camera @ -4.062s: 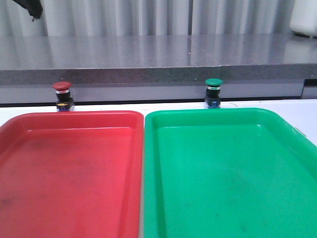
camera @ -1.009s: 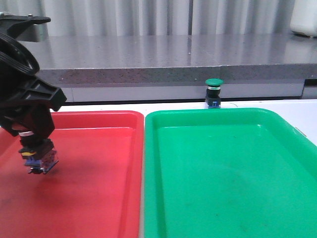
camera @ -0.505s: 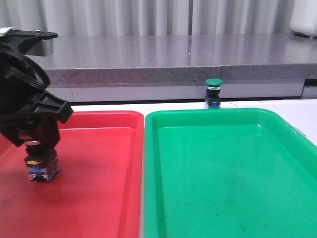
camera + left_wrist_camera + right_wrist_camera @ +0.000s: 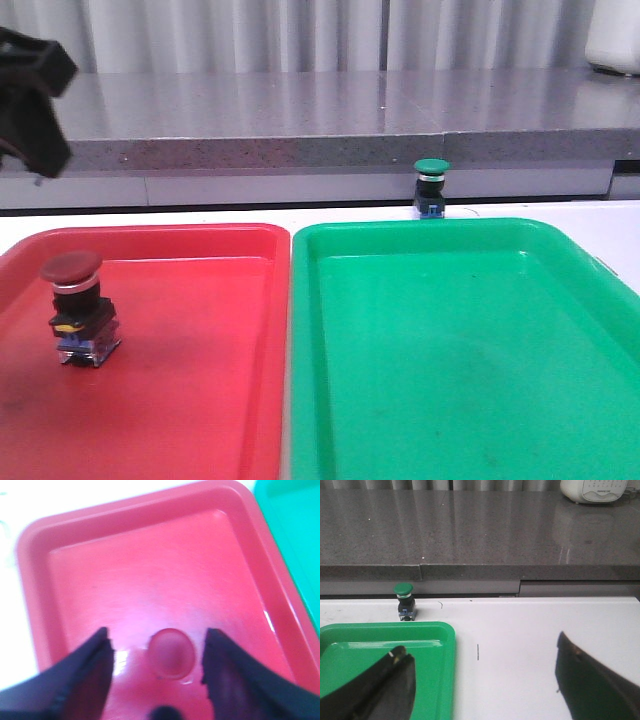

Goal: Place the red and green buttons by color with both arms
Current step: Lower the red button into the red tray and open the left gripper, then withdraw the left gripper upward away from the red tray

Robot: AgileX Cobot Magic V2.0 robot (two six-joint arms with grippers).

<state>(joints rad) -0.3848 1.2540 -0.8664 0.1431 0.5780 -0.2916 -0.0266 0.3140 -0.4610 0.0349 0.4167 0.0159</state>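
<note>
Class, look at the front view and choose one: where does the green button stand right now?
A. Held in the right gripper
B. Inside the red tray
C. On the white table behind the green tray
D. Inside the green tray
C. The green button stands upright on the white table just beyond the far rim of the green tray, with no gripper on it.

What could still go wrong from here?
1. The green button stands upright right behind the green tray rim; the open right gripper might clip the rim or tip it on approach.
2. The closing left gripper is directly above the red button in the red tray; a sloppy retreat could knock it over.
</note>
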